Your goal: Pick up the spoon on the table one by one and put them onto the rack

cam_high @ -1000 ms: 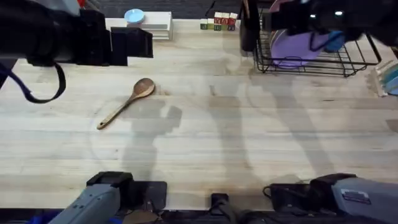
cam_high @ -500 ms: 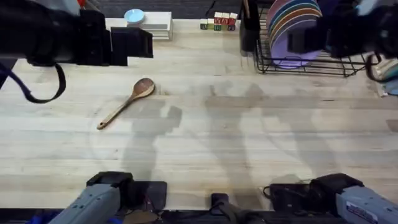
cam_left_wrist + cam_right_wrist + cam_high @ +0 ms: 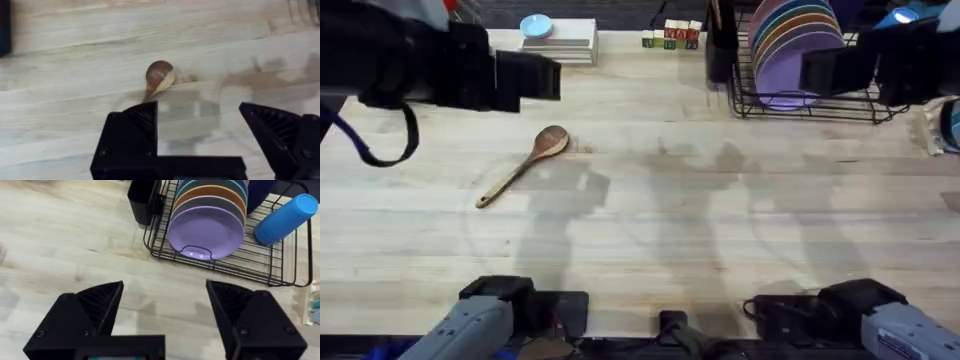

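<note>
Lying on the table (image 3: 650,220), a single brown wooden spoon (image 3: 525,165) rests left of centre, its round bowl pointing toward the far edge and its slender handle angled back toward the near left. Nothing touches it. The left gripper (image 3: 200,130) hangs above it with its black fingers spread wide and nothing between them; from the left wrist view the spoon's bowl (image 3: 160,77) sits just beyond the gap of the fingers. In the overhead view the left arm (image 3: 430,65) stretches dark and large across the far left of the table.

Over at the far right stands the black wire rack (image 3: 820,95), loaded with a row of coloured plates (image 3: 207,230), the purple one at the front. A blue cup (image 3: 285,220) lies tilted in the rack beside the plates, and a dark holder (image 3: 142,200) stands at the rack's end. The right gripper (image 3: 165,310) hovers near the rack over bare table, fingers apart and carrying nothing.
</note>
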